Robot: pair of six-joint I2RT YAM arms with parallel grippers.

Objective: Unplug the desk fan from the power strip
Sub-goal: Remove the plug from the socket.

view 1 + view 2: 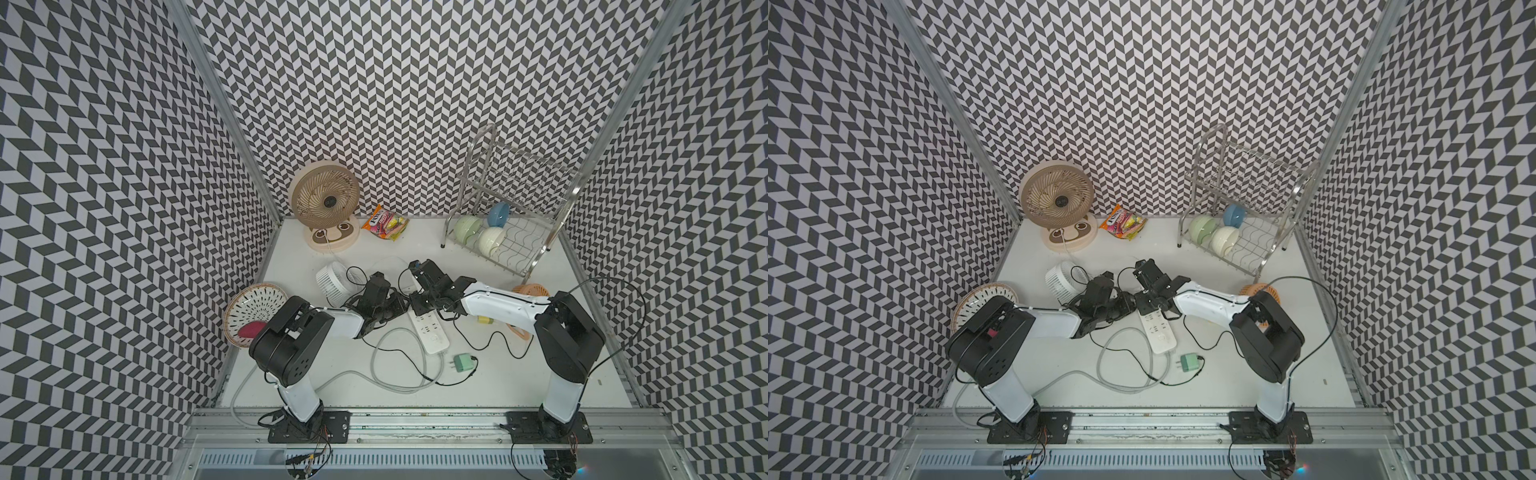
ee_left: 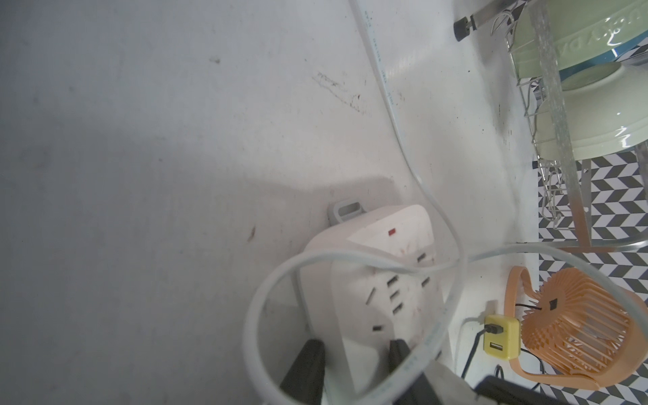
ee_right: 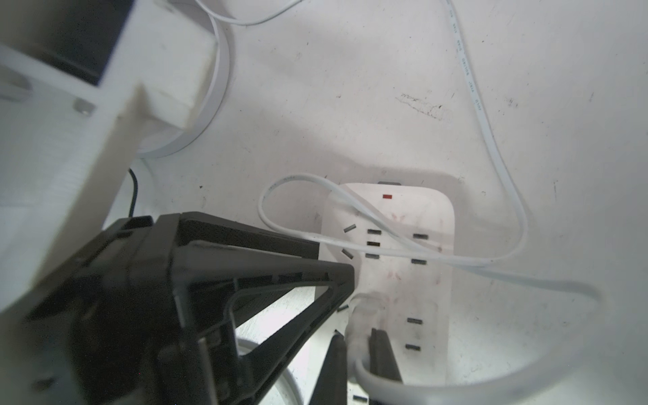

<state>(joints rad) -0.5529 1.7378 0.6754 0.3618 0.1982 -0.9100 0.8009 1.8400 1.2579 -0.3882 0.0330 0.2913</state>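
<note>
Clamps the right pincer (image 3: 357,335) on a white plug (image 3: 364,308) seated in the power strip (image 3: 420,217), low in the right wrist view, with one finger on each side of the plug. Holds the left pincer (image 2: 354,345) with its fingers apart and tips down at the same strip (image 2: 368,231), one at its long edge and one on its socket face; cannot tell whether either presses. Drapes a white flat cord (image 3: 485,126) in a loose loop across the sockets beyond the plug.

Finds the strip (image 1: 430,334) (image 1: 1158,334) flat on the white desk (image 1: 519,374) at the centre of both top views, upper end hidden beneath the two pincers, thick pale cord (image 1: 375,365) curling off to the lower left. Shows a green adapter (image 1: 463,363) lying loose just below the strip's lower end. Sets the beige desk fan (image 1: 326,199) upright at the upper left, against the back wall, well apart from the strip.
</note>
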